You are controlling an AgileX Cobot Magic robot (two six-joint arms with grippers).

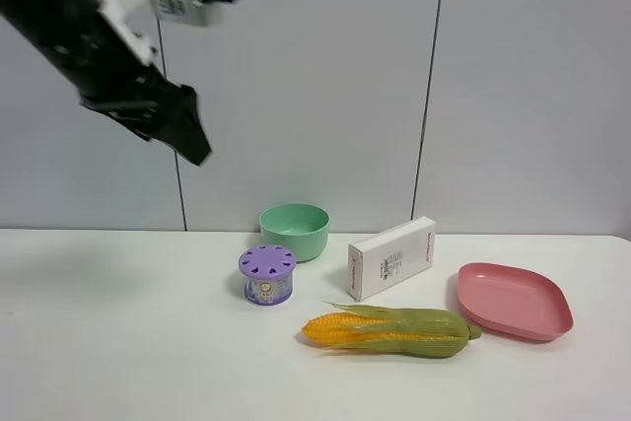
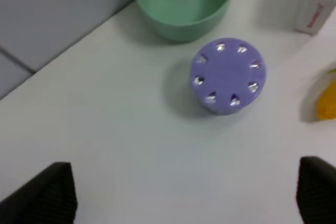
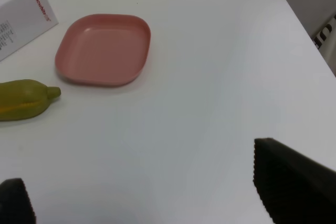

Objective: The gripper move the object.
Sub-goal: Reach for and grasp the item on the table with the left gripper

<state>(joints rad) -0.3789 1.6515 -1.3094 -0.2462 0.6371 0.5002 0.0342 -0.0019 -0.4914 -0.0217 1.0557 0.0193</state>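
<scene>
- The left arm (image 1: pixel 89 46) is cut off by the top left corner of the high view, so only its lower part shows.
- The right gripper (image 3: pixel 157 198) shows only in its own wrist camera. Just two dark fingertips (image 3: pixel 294 182) poke in at the edge of that picture.
- The left wrist picture is blurry. The corn (image 1: pixel 389 330) is only a yellow smudge at its edge, and just one corner of the white box (image 1: pixel 391 257) gets in.
- In the right wrist picture only the green end of the corn can be seen.
- The writing on the purple canister (image 1: pixel 267 273) is too small to read.
- The left arm hangs high in the air and slants down toward the table (image 1: pixel 118 342). A white block (image 1: pixel 173 2) with a label sits on top of it.
- The left gripper (image 1: pixel 195 145) is let go. Its black fingertips (image 2: pixel 47 198) are far apart, with only bare table between them.
- The right gripper is let go too, its tips wide apart over bare table, near the pink plate (image 3: pixel 102 48).
- The purple canister stands upright on the table, well below the left gripper.
- It is just in front of the green bowl (image 1: pixel 294 231), close but not touching.
- The white box is to its right.
</scene>
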